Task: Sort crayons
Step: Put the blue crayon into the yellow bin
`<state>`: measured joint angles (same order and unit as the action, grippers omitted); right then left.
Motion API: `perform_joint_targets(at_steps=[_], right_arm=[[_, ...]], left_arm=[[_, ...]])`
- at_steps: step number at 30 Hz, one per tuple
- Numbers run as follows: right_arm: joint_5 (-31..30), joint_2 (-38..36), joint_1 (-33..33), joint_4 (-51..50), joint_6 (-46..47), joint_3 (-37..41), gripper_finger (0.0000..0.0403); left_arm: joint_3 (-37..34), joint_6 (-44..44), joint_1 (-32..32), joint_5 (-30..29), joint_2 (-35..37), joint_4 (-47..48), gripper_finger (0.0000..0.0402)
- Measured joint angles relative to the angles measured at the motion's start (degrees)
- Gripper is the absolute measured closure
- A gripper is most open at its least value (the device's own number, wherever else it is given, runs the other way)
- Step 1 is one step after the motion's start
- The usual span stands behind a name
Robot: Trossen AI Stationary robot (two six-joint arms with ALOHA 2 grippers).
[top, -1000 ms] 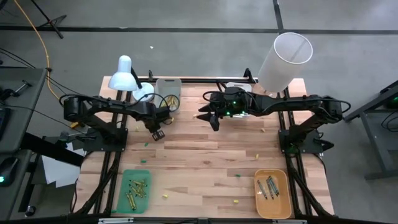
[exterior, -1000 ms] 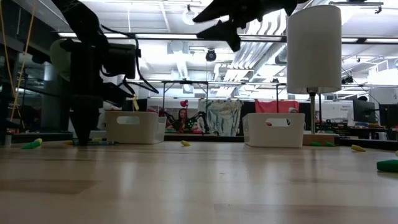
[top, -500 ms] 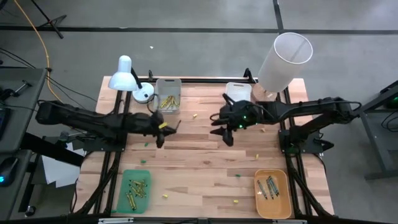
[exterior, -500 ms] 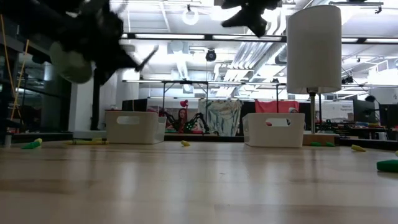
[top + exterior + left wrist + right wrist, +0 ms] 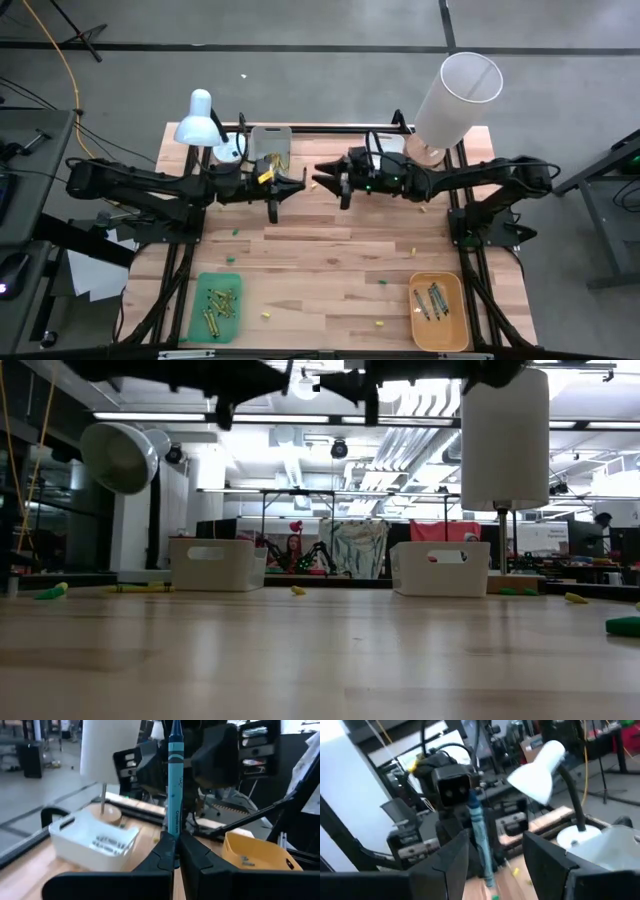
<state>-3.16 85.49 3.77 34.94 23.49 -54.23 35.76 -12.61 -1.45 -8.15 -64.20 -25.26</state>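
Observation:
A blue-teal crayon [image 5: 175, 780] stands about upright in the air above the table's middle, with my left gripper [image 5: 173, 854] shut on it. In the high view that gripper [image 5: 296, 184] points level toward the table's right. My right gripper [image 5: 330, 184] faces it from the right, level and open. In the right wrist view the crayon [image 5: 480, 832] shows between the right gripper's [image 5: 492, 865] spread fingers, a little way off; I see no touch. More crayons lie in the green tray [image 5: 200, 325], the orange tray [image 5: 455, 335] and a white bin [image 5: 270, 135]. My left gripper pinches the crayon's lower end [image 5: 174, 831] between its two fingers. The fingers come level from the table's left and lie across the crayon. The crayon stands up above them, lifted well clear of the table.
A white desk lamp [image 5: 200, 118] and a tall white cylinder [image 5: 455, 92] stand at the far edge. A second white bin [image 5: 440, 568] sits at the far right, partly under my right arm. Small green and yellow specks [image 5: 380, 282] lie scattered on the wooden top.
My left gripper has risen from near the table, tipped from pointing down to level, and swung toward the table's middle. My right gripper dipped toward the near edge, then came back and turned level to face the left one.

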Motion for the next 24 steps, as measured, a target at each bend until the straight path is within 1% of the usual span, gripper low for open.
perform_joint_targets(at_steps=[5,10,15,17,19,24], right_arm=[[1.5,0.5,0.1,-0.4,-3.5,-3.6,0.0226],[1.7,0.5,0.1,-3.8,-4.0,-4.5,0.0226],[1.7,0.5,0.1,-5.4,-3.9,-4.6,0.0232],[1.7,0.5,0.1,-5.6,-3.4,-4.6,0.0246],[1.7,0.5,0.1,-6.1,-3.0,-4.6,0.0268],[1.5,0.5,0.1,-6.1,-4.2,-4.6,0.0348]], left_arm=[[4.1,2.6,-1.5,3.0,-3.3,-0.1,0.0401],[5.5,2.4,-2.3,4.6,-5.4,0.1,0.0401],[5.5,2.4,-2.3,5.1,-5.7,-0.2,0.0401],[5.5,2.5,-2.3,5.1,-5.8,0.0,0.0401],[5.5,2.7,-2.4,4.9,-5.8,-0.2,0.0401],[5.5,2.8,-2.7,4.7,-5.8,-0.2,0.0401]])
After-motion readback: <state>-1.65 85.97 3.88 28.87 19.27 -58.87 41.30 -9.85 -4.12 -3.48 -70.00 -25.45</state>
